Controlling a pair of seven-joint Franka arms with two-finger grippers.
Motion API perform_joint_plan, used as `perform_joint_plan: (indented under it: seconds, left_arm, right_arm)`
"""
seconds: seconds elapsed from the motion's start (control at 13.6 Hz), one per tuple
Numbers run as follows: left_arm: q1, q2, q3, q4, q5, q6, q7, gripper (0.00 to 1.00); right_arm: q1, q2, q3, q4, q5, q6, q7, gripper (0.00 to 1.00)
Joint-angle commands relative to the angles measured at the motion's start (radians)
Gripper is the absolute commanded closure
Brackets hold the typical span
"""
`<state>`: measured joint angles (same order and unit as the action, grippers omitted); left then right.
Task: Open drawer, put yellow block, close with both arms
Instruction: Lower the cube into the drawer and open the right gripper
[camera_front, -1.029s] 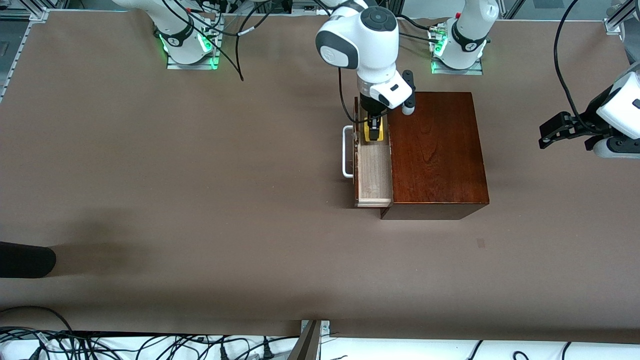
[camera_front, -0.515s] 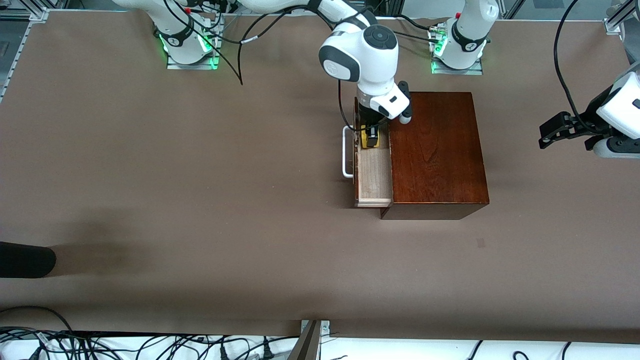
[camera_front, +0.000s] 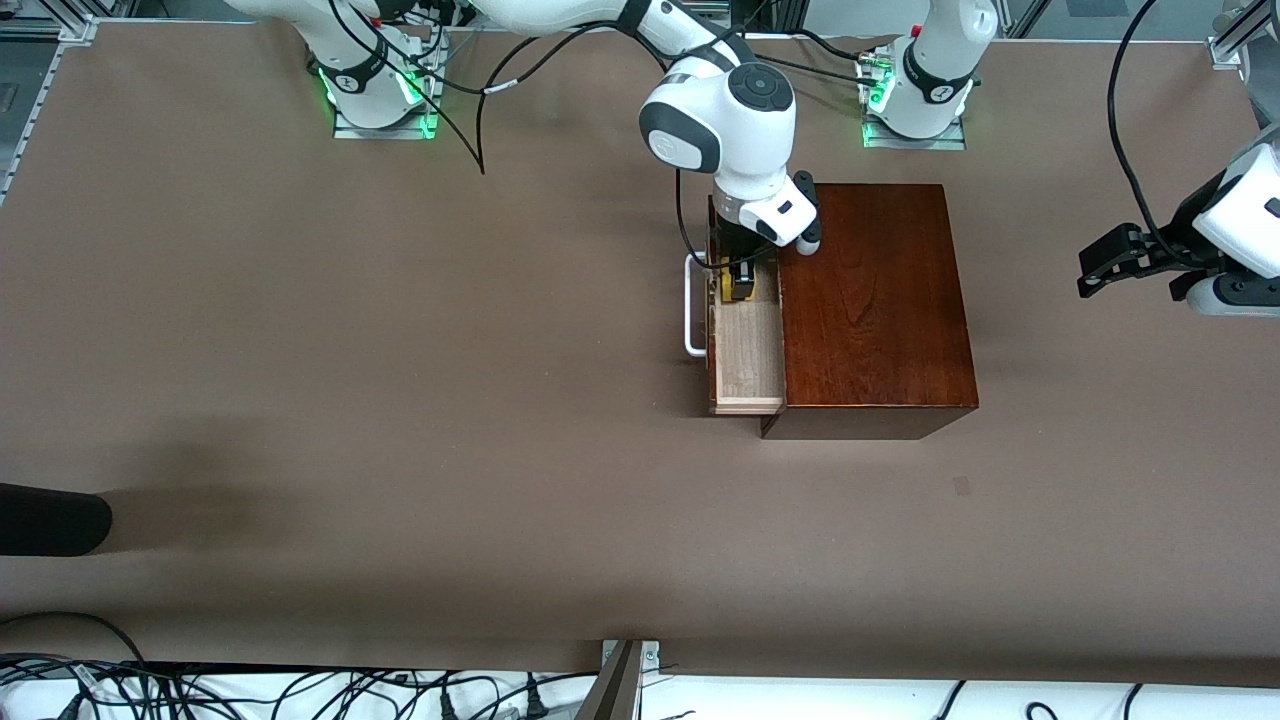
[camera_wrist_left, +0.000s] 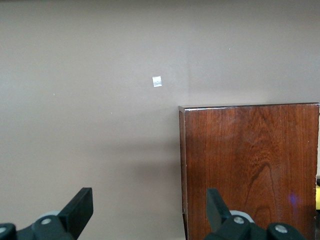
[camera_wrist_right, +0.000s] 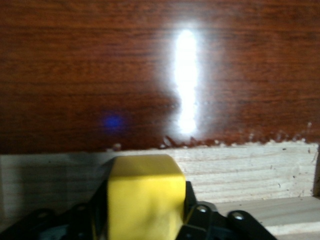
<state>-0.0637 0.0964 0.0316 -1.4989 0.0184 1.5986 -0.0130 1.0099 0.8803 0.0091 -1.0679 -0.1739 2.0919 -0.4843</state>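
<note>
one yellow block (camera_wrist_right: 144, 192) sits clamped in the right end effector (camera_front: 741, 281).

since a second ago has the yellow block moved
Yes. Held by the right gripper, the yellow block has sunk into the drawer, nearer its handle.

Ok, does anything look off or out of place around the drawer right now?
Nothing stands out. The drawer is pulled open and sits square in the wooden box. The right gripper holds the yellow block low inside the drawer. The left gripper waits open, off toward its own end of the table.
</note>
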Motion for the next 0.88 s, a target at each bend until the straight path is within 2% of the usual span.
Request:
perform_joint_plan:
  seconds: [0.0, 0.15, 0.44, 0.66, 0.81]
  left_arm:
    - [-0.001, -0.015, -0.015, -0.004, -0.020, -0.006, -0.002, 0.00]
    - [0.002, -0.009, -0.027, -0.006, -0.020, -0.006, 0.013, 0.00]
    - [-0.005, -0.001, -0.032, 0.012, -0.031, -0.044, 0.011, 0.00]
    - [-0.018, 0.045, -0.030, 0.006, -0.179, -0.099, 0.018, 0.00]
    - [-0.053, 0.091, -0.045, 0.011, -0.241, -0.155, 0.156, 0.00]
  right_arm:
    - [0.001, 0.003, -0.006, 0.034, -0.009, -0.021, -0.004, 0.00]
    - [-0.014, -0.047, -0.006, 0.034, 0.010, -0.033, 0.001, 0.00]
    - [-0.118, -0.216, -0.009, 0.034, 0.051, -0.122, 0.026, 0.00]
    - [-0.239, -0.346, -0.021, 0.033, 0.048, -0.200, 0.027, 0.00]
    - [-0.333, -0.414, -0.026, 0.017, 0.057, -0.204, 0.026, 0.00]
